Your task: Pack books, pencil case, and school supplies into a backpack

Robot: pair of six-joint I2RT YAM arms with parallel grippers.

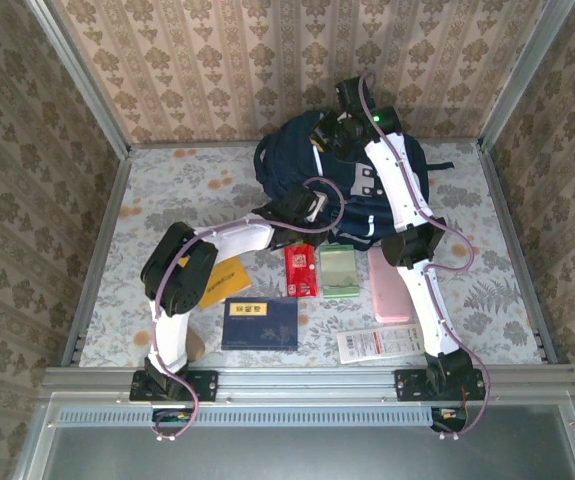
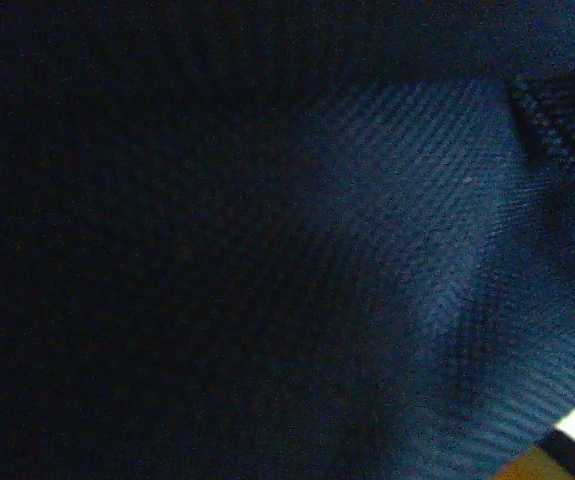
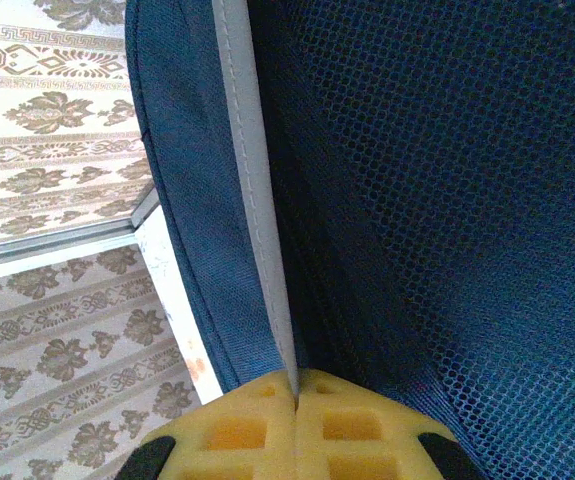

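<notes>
Patterned wallpaper (image 1: 267,60) rings a floral-clothed table (image 1: 187,190); the one backpack (image 1: 279,158) lies at its far middle, navy, white-striped, black-strapped. The top view lays out what sits before it: two books, the yellow-orange book (image 1: 225,283) partly under the left arm and the dark blue book (image 1: 260,322) with a yellow label; three packets, the red packet (image 1: 300,270), pale green packet (image 1: 338,272) and long white packet (image 1: 382,343); one pink case (image 1: 390,290). The right wrist view shows the right gripper (image 3: 295,400), yellow pads (image 3: 237,430) pinched tight on the backpack's white stripe (image 3: 252,200) beside blue mesh; the left wrist view gives dark navy fabric; the left gripper (image 1: 292,208) sits at the backpack's near-left edge, and whether it is open I cannot tell.
</notes>
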